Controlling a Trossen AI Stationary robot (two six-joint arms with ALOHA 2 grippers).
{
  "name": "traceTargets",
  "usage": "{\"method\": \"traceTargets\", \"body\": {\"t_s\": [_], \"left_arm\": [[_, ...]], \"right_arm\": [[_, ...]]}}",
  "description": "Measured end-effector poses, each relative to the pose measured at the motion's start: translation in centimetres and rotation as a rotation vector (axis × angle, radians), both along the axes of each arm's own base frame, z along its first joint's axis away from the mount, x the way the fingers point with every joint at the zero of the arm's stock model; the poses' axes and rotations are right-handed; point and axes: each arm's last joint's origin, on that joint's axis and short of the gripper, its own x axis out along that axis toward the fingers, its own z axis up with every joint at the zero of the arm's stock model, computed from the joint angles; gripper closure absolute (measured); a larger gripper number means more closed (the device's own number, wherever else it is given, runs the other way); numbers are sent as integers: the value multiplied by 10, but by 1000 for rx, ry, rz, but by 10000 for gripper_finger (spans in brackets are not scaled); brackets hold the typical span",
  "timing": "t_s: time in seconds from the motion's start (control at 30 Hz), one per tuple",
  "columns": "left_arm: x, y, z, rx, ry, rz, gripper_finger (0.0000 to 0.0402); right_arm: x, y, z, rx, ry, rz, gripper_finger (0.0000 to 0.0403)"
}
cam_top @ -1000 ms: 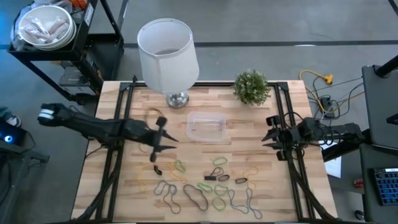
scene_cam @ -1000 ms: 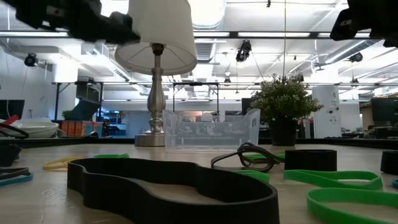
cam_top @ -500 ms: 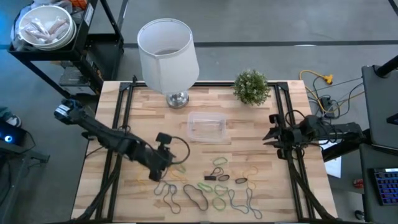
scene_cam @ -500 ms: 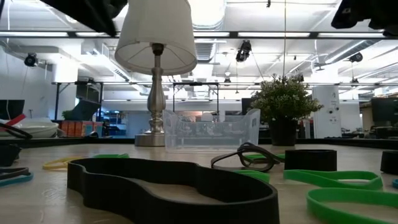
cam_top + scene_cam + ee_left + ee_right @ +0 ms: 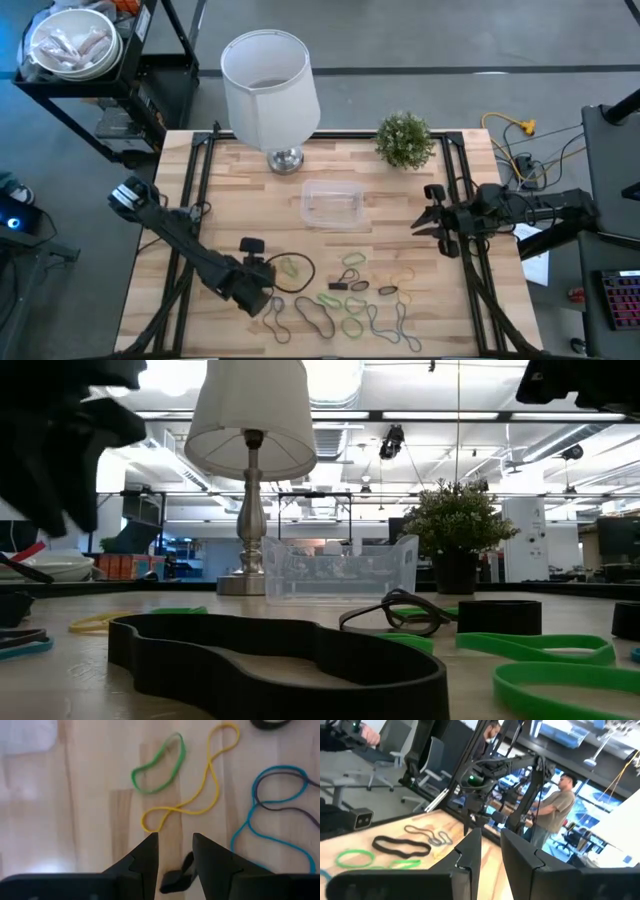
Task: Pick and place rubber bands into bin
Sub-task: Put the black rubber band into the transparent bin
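The rubber bands [image 5: 345, 295] lie loose on the near half of the wooden table, in green, tan, black and yellow. The clear bin [image 5: 332, 205] stands on its base at mid-table and shows in the low view as the bin [image 5: 340, 570]. My left gripper [image 5: 257, 293] hangs open, pointing down, over the bands' left end. In its wrist view, the left gripper [image 5: 175, 851] has a small black band [image 5: 176, 876] on the table between its fingers, with a yellow band [image 5: 200, 785] and a green band [image 5: 159, 765] just ahead. My right gripper [image 5: 420, 212] waits open above the table's right side.
A white lamp [image 5: 268, 80] and a small potted plant [image 5: 404, 138] stand at the far edge behind the bin. A blue band [image 5: 272, 815] lies beside the yellow one. Black rails [image 5: 190, 200] run along both table sides. People and other robot arms show in the room beyond.
My left gripper has swung from mid-table left of the bin toward the near edge and come down over the left end of the bands, tipping to point downward. My right gripper has edged slightly toward the table's middle. The bands and the bin have stayed put.
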Motion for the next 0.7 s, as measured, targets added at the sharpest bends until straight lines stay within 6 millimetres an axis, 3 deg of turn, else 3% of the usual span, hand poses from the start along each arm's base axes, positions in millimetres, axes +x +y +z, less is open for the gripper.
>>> {"method": "traceTargets", "body": {"t_s": [0.37,0.7], "left_arm": [[-13,-12,-15,-69,66,101,297],[-25,-4,-35,-37,111,145,297]], "right_arm": [[14,1,3,4,84,1,335],[18,1,0,46,125,4,335]]}}
